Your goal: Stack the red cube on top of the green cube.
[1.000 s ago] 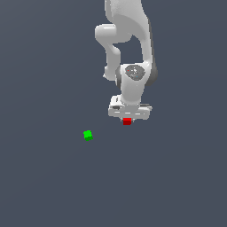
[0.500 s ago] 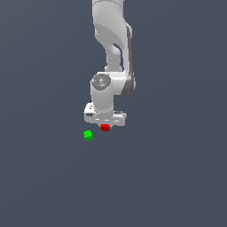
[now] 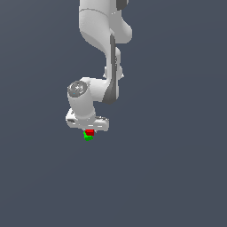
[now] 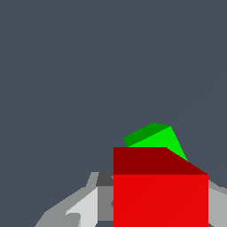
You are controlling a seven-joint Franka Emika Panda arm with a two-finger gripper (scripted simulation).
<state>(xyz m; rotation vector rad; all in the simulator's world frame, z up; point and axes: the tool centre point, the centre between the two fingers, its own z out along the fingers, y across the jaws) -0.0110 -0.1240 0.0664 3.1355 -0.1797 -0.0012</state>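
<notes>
The red cube point(image 3: 90, 132) is held in my gripper point(image 3: 90, 132), which is shut on it just under the white hand. Right below it lies the green cube point(image 3: 88, 138) on the grey floor, turned at a slight angle to the red one. In the wrist view the red cube point(image 4: 159, 190) fills the near part of the picture, and the green cube point(image 4: 155, 136) shows partly behind it. Grey fingers show on both sides of the red cube. Whether the two cubes touch cannot be told.
The white arm point(image 3: 99, 53) rises above the hand toward the top of the exterior view. Plain dark grey floor point(image 3: 168, 177) lies all around, with no other objects in sight.
The gripper has carried the red cube toward the exterior view's left, from well apart from the green cube to directly over it. The green cube has stayed in place.
</notes>
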